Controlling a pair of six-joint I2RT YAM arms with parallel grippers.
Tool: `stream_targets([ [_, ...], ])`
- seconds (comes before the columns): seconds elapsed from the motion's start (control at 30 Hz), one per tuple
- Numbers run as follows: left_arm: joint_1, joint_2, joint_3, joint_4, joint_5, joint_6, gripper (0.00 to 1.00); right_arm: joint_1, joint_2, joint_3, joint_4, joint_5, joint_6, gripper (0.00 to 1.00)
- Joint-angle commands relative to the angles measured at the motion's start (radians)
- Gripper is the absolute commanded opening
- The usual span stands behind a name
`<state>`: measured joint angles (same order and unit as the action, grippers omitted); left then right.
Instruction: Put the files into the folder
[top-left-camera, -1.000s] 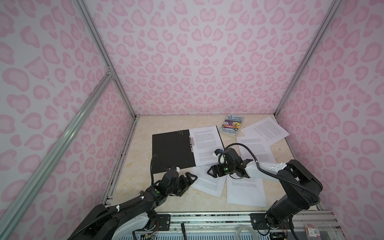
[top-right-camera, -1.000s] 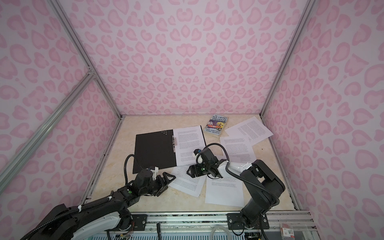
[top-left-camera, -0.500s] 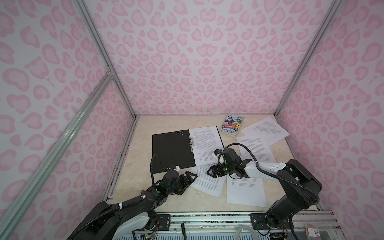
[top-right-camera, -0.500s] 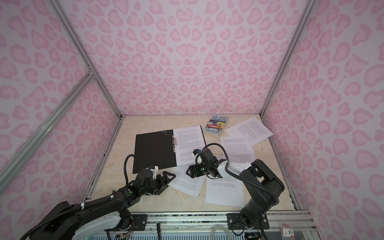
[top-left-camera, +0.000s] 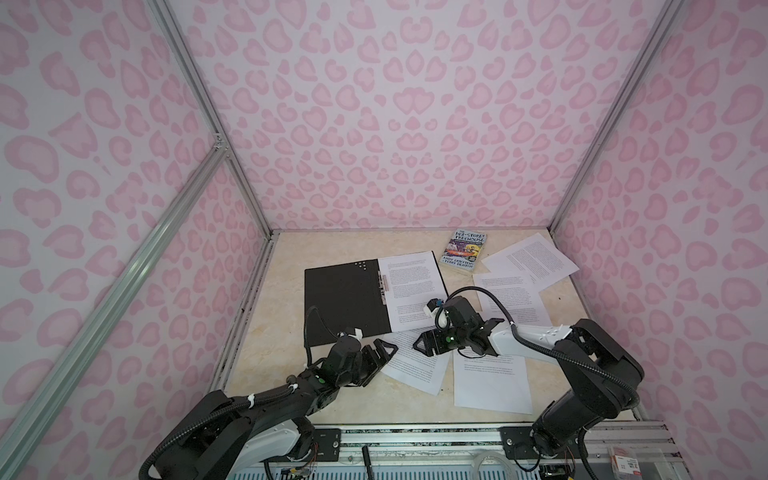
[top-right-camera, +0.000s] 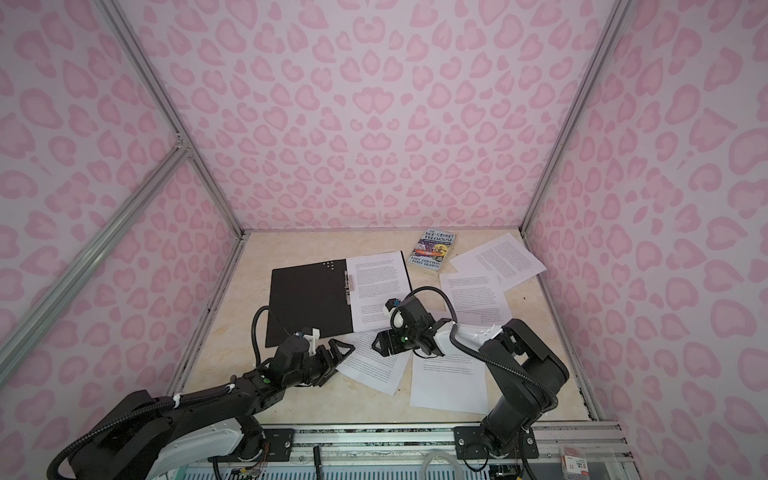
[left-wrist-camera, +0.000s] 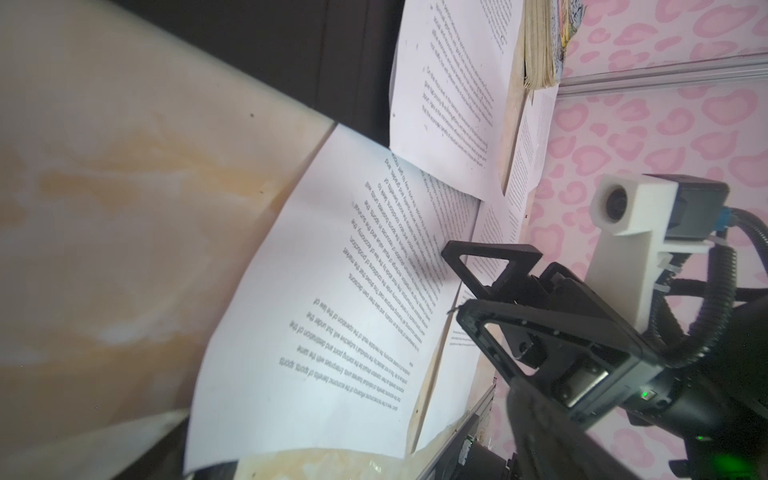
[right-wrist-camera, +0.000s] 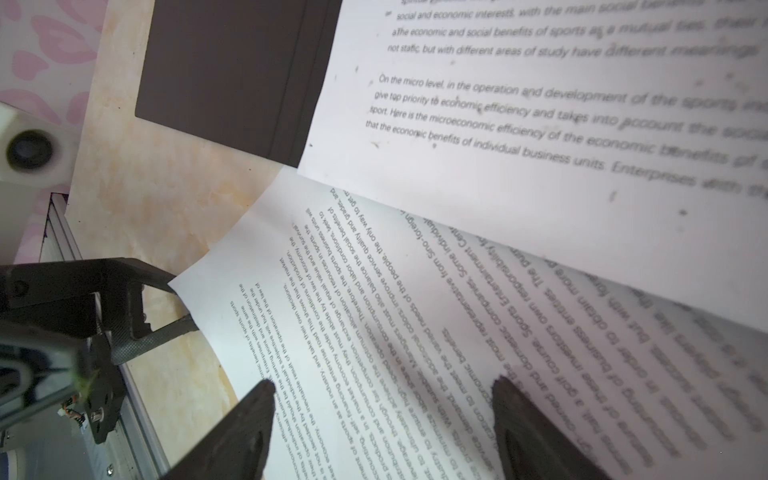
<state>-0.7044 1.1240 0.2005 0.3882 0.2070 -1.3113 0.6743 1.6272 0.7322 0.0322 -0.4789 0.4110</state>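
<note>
Beige tabletop (top-left-camera: 353, 245), scattered files (top-left-camera: 492, 384), pink walls (top-left-camera: 395, 124).

In both top views: looks down and forward from high over the near edge, takes in the whole worktop (top-left-camera: 353, 243), almost identically. At each wrist: sits low and close, shares one printed sheet (left-wrist-camera: 311, 270) and the open folder (right-wrist-camera: 228, 75).

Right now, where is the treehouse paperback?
In both top views the paperback lies flat near the back wall, right of centre, between the open folder and the angled sheet by the right wall.
</note>
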Motion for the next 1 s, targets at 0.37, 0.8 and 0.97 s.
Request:
stream_targets([
  [0.37,-0.006,0.037,0.023,-0.014,-0.055,-0.015,0.38,0.002,0.005,0.0,-0.033,-0.01,-0.004,0.82],
  [0.8,-0.005,0.037,0.066,-0.101,-0.093,0.052,0.04,0.002,-0.017,-0.01,-0.027,-0.008,-0.009,0.83],
  [0.97,-0.006,-0.02,0.104,-0.237,-0.091,0.13,0.04,0.001,-0.058,-0.026,-0.018,0.003,-0.016,0.84],
])
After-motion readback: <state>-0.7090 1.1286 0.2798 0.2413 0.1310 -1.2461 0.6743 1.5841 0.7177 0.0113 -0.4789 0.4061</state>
